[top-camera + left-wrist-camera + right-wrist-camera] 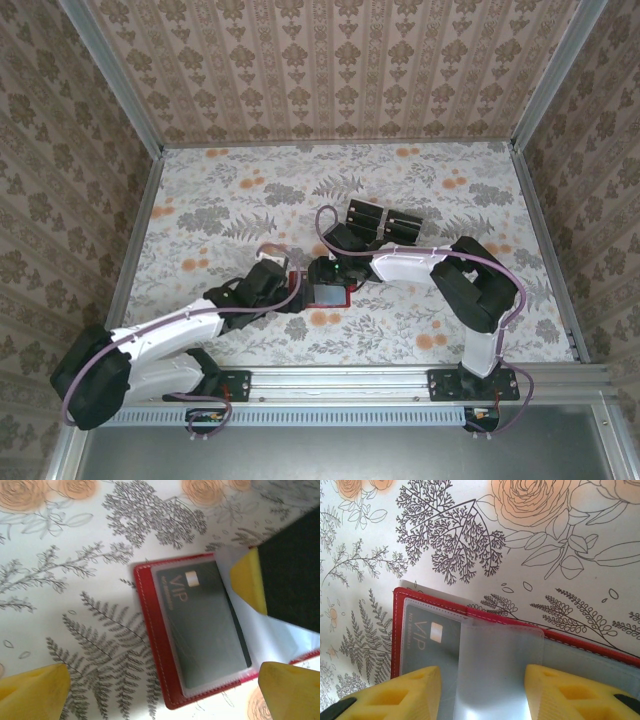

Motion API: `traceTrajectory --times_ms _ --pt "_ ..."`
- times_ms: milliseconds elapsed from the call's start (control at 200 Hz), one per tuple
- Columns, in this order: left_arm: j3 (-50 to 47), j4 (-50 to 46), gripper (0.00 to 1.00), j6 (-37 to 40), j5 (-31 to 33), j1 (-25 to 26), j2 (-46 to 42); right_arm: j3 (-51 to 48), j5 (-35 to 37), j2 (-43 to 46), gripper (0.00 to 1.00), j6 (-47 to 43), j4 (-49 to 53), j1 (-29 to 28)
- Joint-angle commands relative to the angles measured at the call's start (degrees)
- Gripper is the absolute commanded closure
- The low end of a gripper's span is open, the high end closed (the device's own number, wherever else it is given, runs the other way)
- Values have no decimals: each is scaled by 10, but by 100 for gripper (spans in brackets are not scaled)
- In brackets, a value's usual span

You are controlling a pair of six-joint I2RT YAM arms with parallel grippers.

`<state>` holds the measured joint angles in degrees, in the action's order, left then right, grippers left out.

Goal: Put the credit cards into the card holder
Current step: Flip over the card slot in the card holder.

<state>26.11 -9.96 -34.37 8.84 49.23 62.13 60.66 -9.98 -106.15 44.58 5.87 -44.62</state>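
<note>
Card holder (pixel 150 630) first: the red wallet lies open and flat near the middle of the tabletop (pixel 230 200). A dark VIP credit card (pixel 205 625) sits in the clear sleeve at the centre of the left wrist view. My right jaws stand partly apart, their yellow fingertips (pixel 395 695) astride a loose clear sleeve leaf (pixel 495 665) at the bottom of the right wrist view. I cannot tell whether they press on it. My left jaws stand wide and hold nothing, fingertips (pixel 30 692) in the lower corners of the left wrist view, over the wallet's lower edge. Several black cards (pixel 366 215) lie in two overlapping columns side by side just above the wallet in the top view, near my right arm (pixel 470 285). Floral tabletop lies open to the left and upper left, and metal rails (pixel 135 240) frame its sides.
</note>
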Motion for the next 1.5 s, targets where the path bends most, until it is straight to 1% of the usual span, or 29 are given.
traceTrajectory --times_ms 0,245,500,715,965,1205,1495 --pt "-20 32 0 -22 22 24 -15 -4 -14 -15 51 22 4 -2" --pt "-22 89 0 -26 46 63 11 -3 -15 -13 51 27 3 -3" --pt "8 126 0 -14 46 74 79 -5 -16 -18 52 32 -2 -3" --pt "25 150 0 -8 60 76 119 -7 -20 -17 52 33 -5 -3" --pt "26 152 0 -8 87 78 153 -5 -22 -16 52 33 -5 -2" --pt "8 130 0 -28 121 78 165 0 -29 -7 52 34 -4 1" --pt "-4 132 0 -42 121 78 185 -19 -22 56 52 37 -4 11"
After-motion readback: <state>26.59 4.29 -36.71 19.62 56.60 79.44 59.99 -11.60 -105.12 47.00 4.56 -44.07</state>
